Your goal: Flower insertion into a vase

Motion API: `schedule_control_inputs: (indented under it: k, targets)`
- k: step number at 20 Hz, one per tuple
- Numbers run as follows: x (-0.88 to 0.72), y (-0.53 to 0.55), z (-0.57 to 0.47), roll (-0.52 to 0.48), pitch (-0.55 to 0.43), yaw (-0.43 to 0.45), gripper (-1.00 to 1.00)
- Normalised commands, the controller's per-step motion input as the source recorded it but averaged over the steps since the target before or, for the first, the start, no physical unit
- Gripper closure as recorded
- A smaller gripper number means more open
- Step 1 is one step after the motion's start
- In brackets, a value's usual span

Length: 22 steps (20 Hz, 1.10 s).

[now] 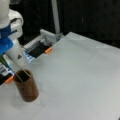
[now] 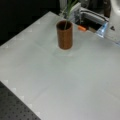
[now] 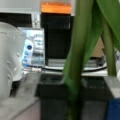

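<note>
- One vase (image 1: pixel 26 86) is what I have to work with, a reddish-brown cylinder standing upright on the pale desk (image 1: pixel 80 80); in a front view it sits near that view's bottom left, and in a front view (image 2: pixel 65 35) it sits near the top centre
- Inside its dark mouth I see thin green flower stems (image 2: pixel 66 18) leaning against the rim and rising out past the top; the lower ends are already in the vase
- From the wrist view the same stems (image 3: pixel 77 60) fill the middle of the picture as thick green stalks, very close to the camera
- Of the gripper (image 1: pixel 6 47) I see a blue and white body up and to the left of the vase in a front view; the fingers are almost shut and grip the stems
- Beyond the desk edge lie orange tabs (image 1: pixel 48 50) on a grey metal frame (image 1: pixel 46 37)
</note>
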Motion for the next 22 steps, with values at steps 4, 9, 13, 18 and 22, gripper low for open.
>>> schedule_control_inputs:
  k: [4,9,13,18,22]
  targets:
    - [0.25,-0.04,0.08,-0.020,0.442,-0.057,1.00]
    - [0.24,-0.08,0.10,-0.039,0.401,-0.057,1.00]
    - [0.18,-0.10,0.09,-0.067,0.392,-0.045,1.00]
    - [0.16,-0.12,0.11,-0.077,0.375,-0.028,1.00]
    - [0.19,-0.13,0.12,-0.078,0.363,-0.019,1.00]
